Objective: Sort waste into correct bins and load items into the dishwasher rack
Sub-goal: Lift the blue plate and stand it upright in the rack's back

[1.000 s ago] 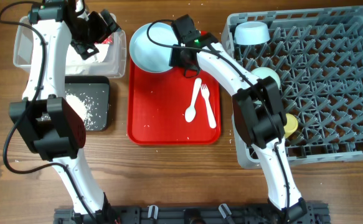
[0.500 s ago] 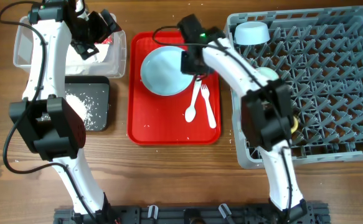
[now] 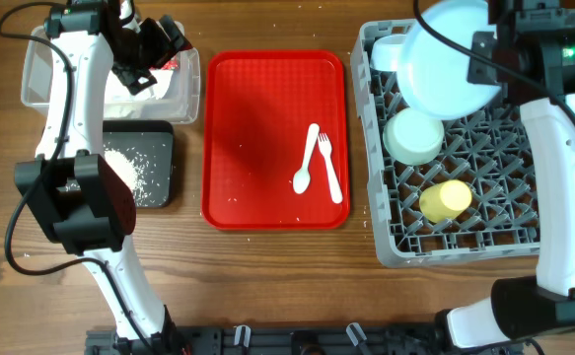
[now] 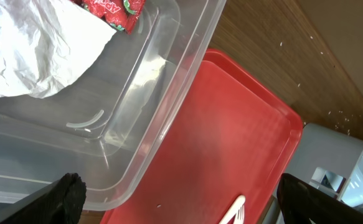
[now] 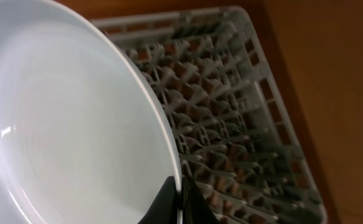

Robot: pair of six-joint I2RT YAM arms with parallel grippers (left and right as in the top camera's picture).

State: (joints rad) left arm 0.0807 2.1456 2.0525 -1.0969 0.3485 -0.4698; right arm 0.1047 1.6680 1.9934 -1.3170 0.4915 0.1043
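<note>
Pinching pale blue plate [image 3: 445,59] by rim, right claw [image 5: 180,193] closed, above dishwasher rack [image 3: 524,187]

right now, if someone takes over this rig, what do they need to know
Left gripper: open, above the clear tub, empty.
Right gripper: shut on the plate by its rim, held over the rack.
Done: napkin and wrapper in the tub; crumbs in the black bin; green bowl, small bowl, yellow cup in the rack.
Left: set the plate in; load spoon and fork from the red tray.
</note>
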